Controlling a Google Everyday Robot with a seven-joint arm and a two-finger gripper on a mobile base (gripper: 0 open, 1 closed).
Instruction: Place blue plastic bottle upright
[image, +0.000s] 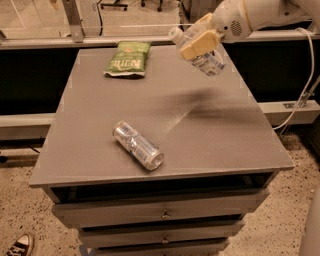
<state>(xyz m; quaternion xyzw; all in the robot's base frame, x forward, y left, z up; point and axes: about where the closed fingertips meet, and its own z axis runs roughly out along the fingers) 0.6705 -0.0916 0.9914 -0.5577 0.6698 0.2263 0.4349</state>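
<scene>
I see my end effector (198, 43) in the upper right of the frame, above the far right part of the worktop (225, 135). Its tan fingers (200, 44) are clamped on the blue plastic bottle (210, 63). The bottle hangs in the air, clear of the surface and tilted. Its white cap (175, 34) points to the upper left and its base slants down to the right. The white arm (250, 15) runs off toward the upper right corner. A dark blurred shadow (205, 102) lies on the worktop below the bottle.

Toward the lower middle of the worktop, well apart from the bottle, a silver can (138, 145) lies on its side, set diagonally. A green snack bag (127, 58) lies flat near the far edge, left of the end effector. Under the worktop I see drawers (162, 214). A white cable (301, 85) hangs at the right edge, and a shoe (19, 245) shows in the lower left corner.
</scene>
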